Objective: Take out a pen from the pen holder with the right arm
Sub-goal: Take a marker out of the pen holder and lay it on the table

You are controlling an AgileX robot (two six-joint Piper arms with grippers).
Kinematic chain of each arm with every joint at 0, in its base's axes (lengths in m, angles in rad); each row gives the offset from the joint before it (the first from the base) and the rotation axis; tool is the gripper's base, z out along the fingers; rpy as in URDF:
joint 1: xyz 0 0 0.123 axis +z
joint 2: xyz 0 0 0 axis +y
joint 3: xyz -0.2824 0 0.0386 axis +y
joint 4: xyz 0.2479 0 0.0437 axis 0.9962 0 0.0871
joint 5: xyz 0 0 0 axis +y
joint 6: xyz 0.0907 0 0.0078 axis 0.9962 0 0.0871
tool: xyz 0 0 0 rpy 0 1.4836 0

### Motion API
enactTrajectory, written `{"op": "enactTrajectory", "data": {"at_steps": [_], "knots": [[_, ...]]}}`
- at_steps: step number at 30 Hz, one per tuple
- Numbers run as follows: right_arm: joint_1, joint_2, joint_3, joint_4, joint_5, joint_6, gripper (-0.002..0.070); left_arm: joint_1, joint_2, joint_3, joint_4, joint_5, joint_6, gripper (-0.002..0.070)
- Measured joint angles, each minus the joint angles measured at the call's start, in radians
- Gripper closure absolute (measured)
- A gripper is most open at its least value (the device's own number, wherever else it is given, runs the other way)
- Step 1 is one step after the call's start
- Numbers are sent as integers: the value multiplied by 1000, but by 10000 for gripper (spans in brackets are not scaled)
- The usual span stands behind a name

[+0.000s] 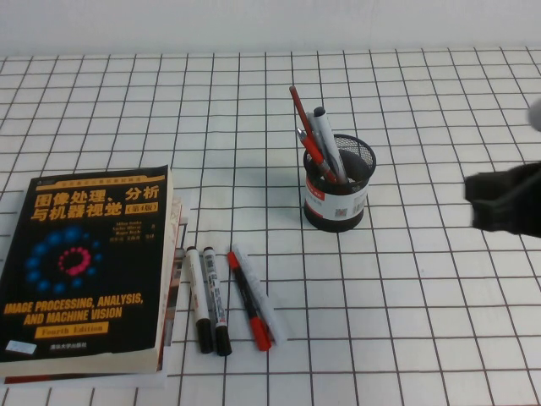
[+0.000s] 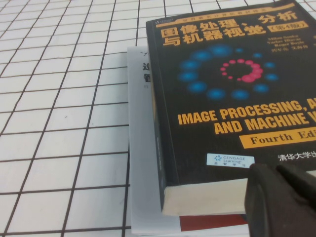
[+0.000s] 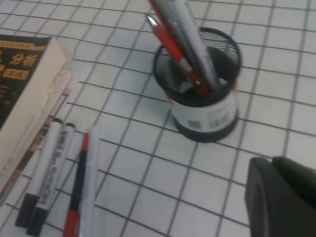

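Several pens (image 1: 325, 139) leaned toward the upper left from the pen holder (image 1: 338, 203) at centre frame, left of the clenched, empty right gripper (image 1: 478, 201) at the right edge; the left gripper (image 2: 276, 174) was out of the high view.

Black textbook (image 1: 84, 262) on a white book (image 2: 140, 163), two black-capped markers (image 1: 199, 296) beside it, red pen (image 1: 247, 300), pale pen (image 1: 259, 296), gridded table (image 1: 406, 321)

pen holder (image 1: 339, 201): black mesh; book (image 1: 84, 271): black, orange lettering; table (image 1: 423, 326): white grid

clear: table (image 1: 423, 279) between right claw (image 1: 471, 203) and pen holder (image 1: 338, 201) | blocked: markers (image 1: 209, 296), book (image 1: 84, 262) left of it | left claw (image 2: 275, 173): clear of book
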Motion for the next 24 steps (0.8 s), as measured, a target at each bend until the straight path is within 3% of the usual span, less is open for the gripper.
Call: {"op": "enactTrajectory", "data": {"at_steps": [5, 9, 13, 18, 24], "knots": [[201, 172, -99, -32, -164, -2, 690, 0, 0, 0, 0, 0, 0, 679], [287, 279, -160, -53, -282, -7, 674, 0, 0, 0, 0, 0, 0, 679], [338, 380, -209, -114, -396, -14, 550, 0, 0, 0, 0, 0, 0, 679], [352, 496, -247, -203, -562, -18, 304, 0, 0, 0, 0, 0, 0, 679], [352, 608, -246, -276, -805, -20, 269, 0, 0, 0, 0, 0, 0, 679]]}}
